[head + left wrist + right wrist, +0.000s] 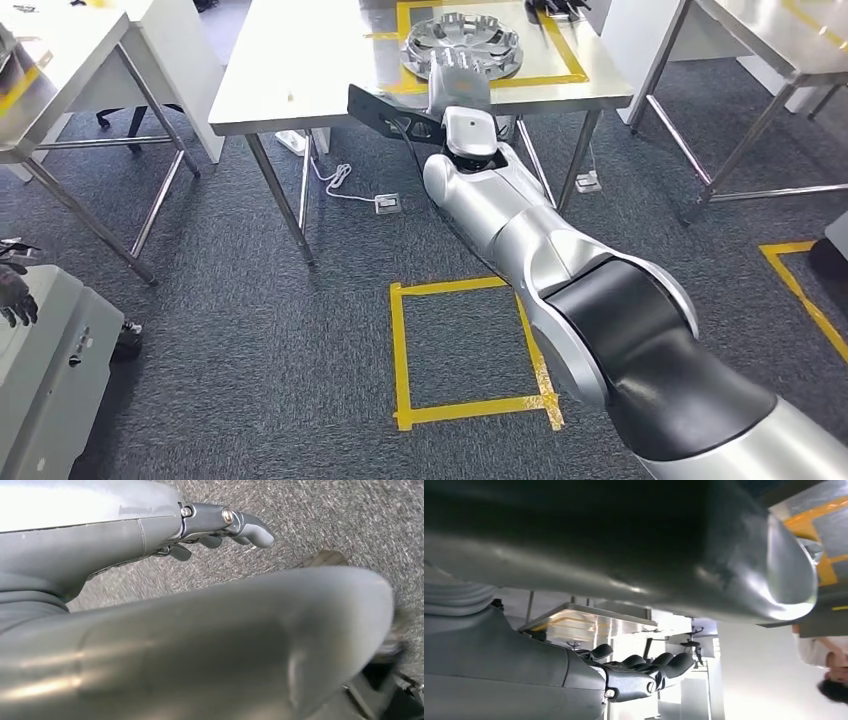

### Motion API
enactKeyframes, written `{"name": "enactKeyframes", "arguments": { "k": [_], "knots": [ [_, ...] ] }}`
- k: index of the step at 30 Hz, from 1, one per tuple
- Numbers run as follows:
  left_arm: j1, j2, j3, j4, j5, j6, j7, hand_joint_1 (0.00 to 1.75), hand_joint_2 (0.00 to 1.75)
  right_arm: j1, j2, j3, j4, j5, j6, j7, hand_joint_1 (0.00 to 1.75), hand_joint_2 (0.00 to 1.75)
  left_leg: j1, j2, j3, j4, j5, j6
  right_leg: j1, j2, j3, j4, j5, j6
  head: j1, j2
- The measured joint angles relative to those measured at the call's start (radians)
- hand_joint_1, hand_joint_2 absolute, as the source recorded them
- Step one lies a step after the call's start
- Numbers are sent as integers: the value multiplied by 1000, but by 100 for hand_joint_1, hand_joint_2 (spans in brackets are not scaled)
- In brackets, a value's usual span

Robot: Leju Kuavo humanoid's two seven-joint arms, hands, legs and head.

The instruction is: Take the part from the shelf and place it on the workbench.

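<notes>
On the steel workbench [300, 70], inside the rectangle of yellow tape [570, 62] marked on its top, you can see the part [462, 42], a round silver wheel cover, lying flat on the surface. Your right hand [455, 75] reaches over the near edge of that workbench and sits at the near rim of the part; from the head view you cannot tell whether it touches the rim or only hangs just above it. In the right wrist view the same hand [639, 672] shows its dark fingers [674, 662] curled side by side with nothing visible between them, and the thick thumb takes up much of the picture, so whether this hand grips the part is not clear. The silver right arm [520, 230] stretches from the lower right toward the workbench, passing over a square of yellow floor tape [400, 350] on the grey carpet [250, 330] in front of the workbench. A white cable [335, 180] lies on the carpet under the workbench. Your left hand [15, 295] is well apart from the workbench, out of the head view; in the left wrist view that hand [220, 527] shows bent fingers over carpet with nothing in them. In the right wrist view, a person [824, 665] stands beyond the workbench.
</notes>
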Motion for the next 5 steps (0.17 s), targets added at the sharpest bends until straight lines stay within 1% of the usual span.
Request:
{"name": "enactKeyframes", "arguments": {
  "k": [1,2,3,4,5],
  "knots": [
    [-2,0,0,0,0,0,-1,0,0,-2,0,0,0,1,0,0,0,0,-8,19,28,-53,15,9,3,-11,0,0,0,2,0,0],
    [-3,0,0,0,0,0,-1,0,0,-3,-1,0,0,1,1,0,0,0,-14,31,42,-82,20,16,6,-23,1,0,1,4,1,0],
    [-4,-1,0,0,0,0,-2,0,0,-4,0,0,0,2,2,-1,0,0,-17,28,41,-89,19,21,7,-34,1,-1,3,7,1,0],
    [-3,-1,0,0,0,0,-2,0,0,-4,1,0,0,3,3,-1,0,0,-17,14,40,-92,25,26,7,-46,3,-3,4,11,1,0],
    [-3,-1,0,0,0,0,-2,0,0,-4,2,0,0,3,3,-1,0,0,-17,7,38,-92,27,29,7,-52,4,-4,5,13,1,0]
  ]
}}
